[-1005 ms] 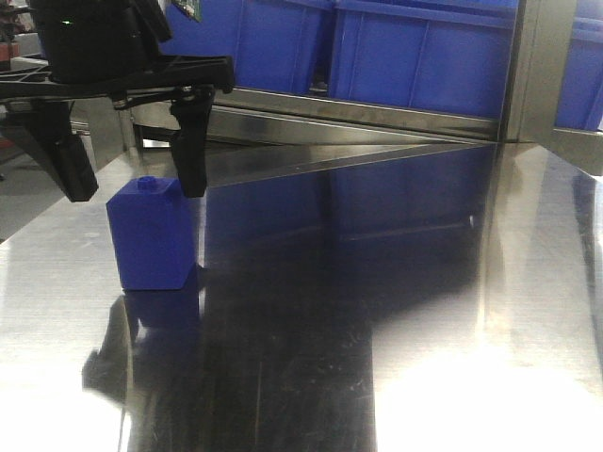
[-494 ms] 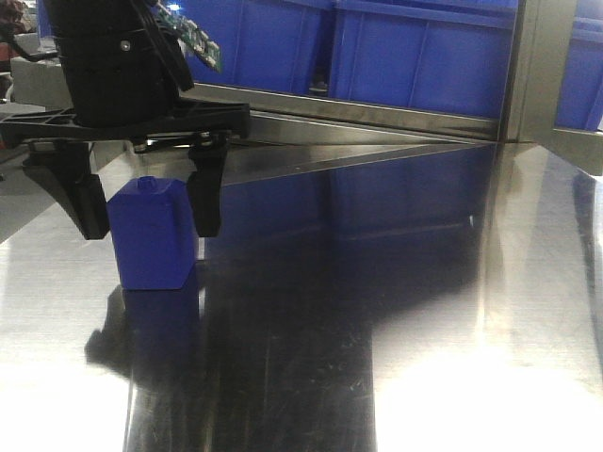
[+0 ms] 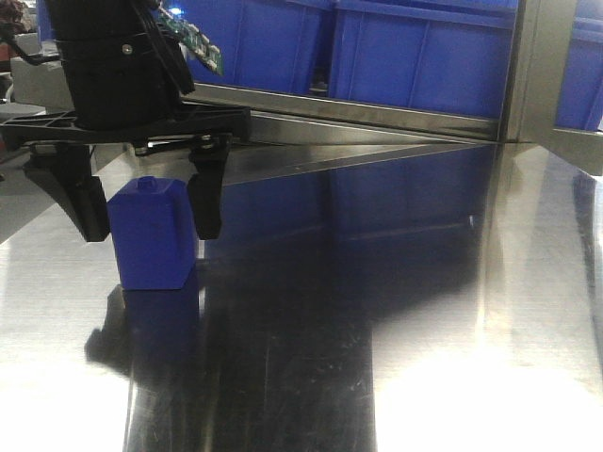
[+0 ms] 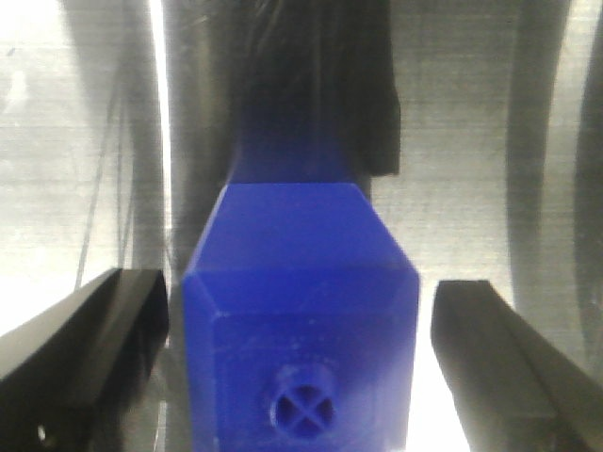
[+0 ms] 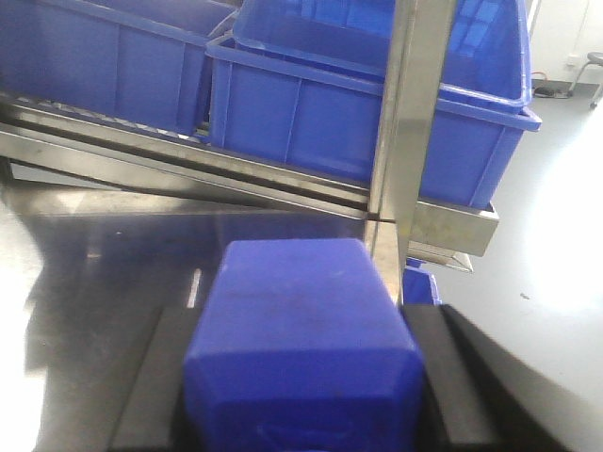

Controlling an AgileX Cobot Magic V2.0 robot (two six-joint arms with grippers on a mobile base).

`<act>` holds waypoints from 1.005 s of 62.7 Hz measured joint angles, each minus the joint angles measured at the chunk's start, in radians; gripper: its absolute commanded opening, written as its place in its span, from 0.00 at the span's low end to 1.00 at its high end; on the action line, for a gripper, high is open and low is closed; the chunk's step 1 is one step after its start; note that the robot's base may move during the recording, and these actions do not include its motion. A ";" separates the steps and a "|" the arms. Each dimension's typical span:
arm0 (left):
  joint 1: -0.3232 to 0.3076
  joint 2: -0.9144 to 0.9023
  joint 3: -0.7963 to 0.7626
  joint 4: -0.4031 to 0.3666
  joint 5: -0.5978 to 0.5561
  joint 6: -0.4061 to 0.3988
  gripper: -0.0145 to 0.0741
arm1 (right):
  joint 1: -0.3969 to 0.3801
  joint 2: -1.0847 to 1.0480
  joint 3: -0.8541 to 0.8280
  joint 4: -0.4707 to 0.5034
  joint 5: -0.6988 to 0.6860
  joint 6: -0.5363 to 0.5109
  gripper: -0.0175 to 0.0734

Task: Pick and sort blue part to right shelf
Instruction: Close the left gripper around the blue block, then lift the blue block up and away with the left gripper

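An upright blue block with a tiny round stud (image 3: pixel 154 235) stands on the steel table (image 3: pixel 377 311) at the left. My left gripper (image 3: pixel 146 209) is open and straddles it, one finger on each side with small gaps. The left wrist view shows the stud block (image 4: pixel 301 330) between the two black fingers (image 4: pixel 89 363). My right gripper (image 5: pixel 301 400) is shut on the blue part (image 5: pixel 301 330), a deep-blue block with sloped shoulders; its cap is cut off by the frame's lower edge. The right gripper is out of the front view.
Blue bins (image 3: pixel 415 56) sit on a metal shelf rail (image 3: pixel 377 118) behind the table, with a metal upright (image 3: pixel 537 66) at the right. In the right wrist view the bins (image 5: pixel 311 113) and the upright post (image 5: pixel 405 122) are ahead, with another small blue object (image 5: pixel 421 285) behind the post.
My left gripper came down from above the stud block until its fingers stand on either side of it. Over the last half second it barely moved.
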 measured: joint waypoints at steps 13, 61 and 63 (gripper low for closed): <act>0.000 0.000 0.000 0.006 0.000 0.000 0.82 | 0.000 0.000 0.000 0.000 0.000 0.000 0.60; 0.000 0.000 0.000 0.000 0.000 0.000 0.56 | 0.000 0.000 0.000 0.000 0.000 0.000 0.60; 0.000 0.000 0.000 0.000 0.000 0.000 0.55 | 0.000 0.000 0.000 0.000 0.000 0.000 0.60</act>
